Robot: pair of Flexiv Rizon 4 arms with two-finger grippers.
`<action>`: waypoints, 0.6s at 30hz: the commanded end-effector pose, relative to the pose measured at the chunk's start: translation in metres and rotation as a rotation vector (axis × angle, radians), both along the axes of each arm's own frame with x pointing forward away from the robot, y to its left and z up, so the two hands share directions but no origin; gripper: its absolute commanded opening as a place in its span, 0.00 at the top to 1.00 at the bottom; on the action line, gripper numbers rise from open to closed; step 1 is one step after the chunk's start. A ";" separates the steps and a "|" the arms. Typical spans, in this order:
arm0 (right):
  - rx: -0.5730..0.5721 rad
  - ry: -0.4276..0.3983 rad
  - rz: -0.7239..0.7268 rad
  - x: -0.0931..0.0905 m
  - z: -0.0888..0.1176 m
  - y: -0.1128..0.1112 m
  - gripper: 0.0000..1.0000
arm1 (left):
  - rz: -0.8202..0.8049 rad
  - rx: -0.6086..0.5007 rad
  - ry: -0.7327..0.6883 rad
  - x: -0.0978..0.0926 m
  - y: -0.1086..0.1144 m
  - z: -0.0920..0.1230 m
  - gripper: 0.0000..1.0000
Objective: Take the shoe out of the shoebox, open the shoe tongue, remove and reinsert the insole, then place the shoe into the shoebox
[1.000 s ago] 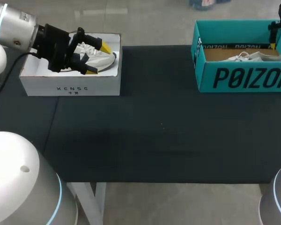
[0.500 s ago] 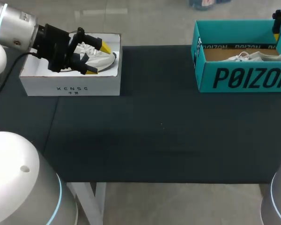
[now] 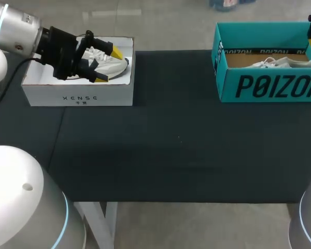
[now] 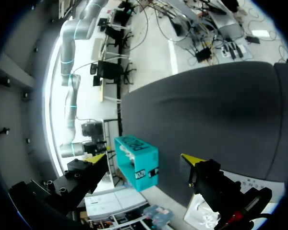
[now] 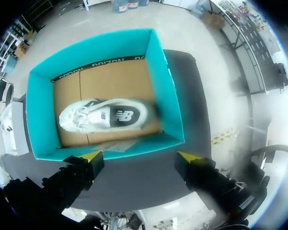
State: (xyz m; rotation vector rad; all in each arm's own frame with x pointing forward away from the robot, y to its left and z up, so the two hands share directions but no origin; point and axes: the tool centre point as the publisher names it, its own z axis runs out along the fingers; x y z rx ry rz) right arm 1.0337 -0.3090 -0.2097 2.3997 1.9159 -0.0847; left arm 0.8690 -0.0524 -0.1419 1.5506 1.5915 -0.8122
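Dark tablecloth (image 3: 171,140) stretches between the lettered white box (image 3: 78,96) and the lettered teal shoebox (image 3: 269,85). Left gripper (image 3: 109,65) and right gripper (image 5: 139,155) both stand with fingers spread apart.

Left arm (image 3: 13,28): smooth silver-grey tube with a thin light-blue ring, ending in a matte black, blocky wrist. Thin black cable (image 3: 9,74) trailing off beside it. Left gripper (image 3: 109,65): two black angular fingers capped with bright yellow wedge tips, small round screw heads (image 4: 62,190) along one finger. Right gripper (image 5: 139,156): same black fingers, same yellow tips. Glossy white dome (image 3: 20,202) in the foreground, marked by one small round hole and a light-blue seam; a grey dome (image 3: 307,223) opposite, blue-edged too.
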 end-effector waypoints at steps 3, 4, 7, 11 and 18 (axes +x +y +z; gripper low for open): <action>-0.012 -0.112 -0.020 -0.064 0.013 0.000 0.00 | -0.006 0.037 -0.008 0.009 0.004 -0.002 0.00; -0.019 -0.111 -0.019 -0.068 0.012 0.001 0.00 | -0.012 0.054 -0.005 0.014 0.006 -0.003 0.00; -0.063 -0.120 -0.015 -0.080 0.008 0.002 0.00 | -0.028 0.114 -0.025 0.032 0.015 -0.002 0.00; -0.082 -0.115 -0.010 -0.094 0.002 0.004 0.00 | -0.056 0.167 -0.041 0.054 0.028 0.004 0.00; -0.077 -0.085 -0.020 -0.110 -0.008 0.004 0.00 | -0.196 0.293 -0.103 0.097 0.056 0.009 0.00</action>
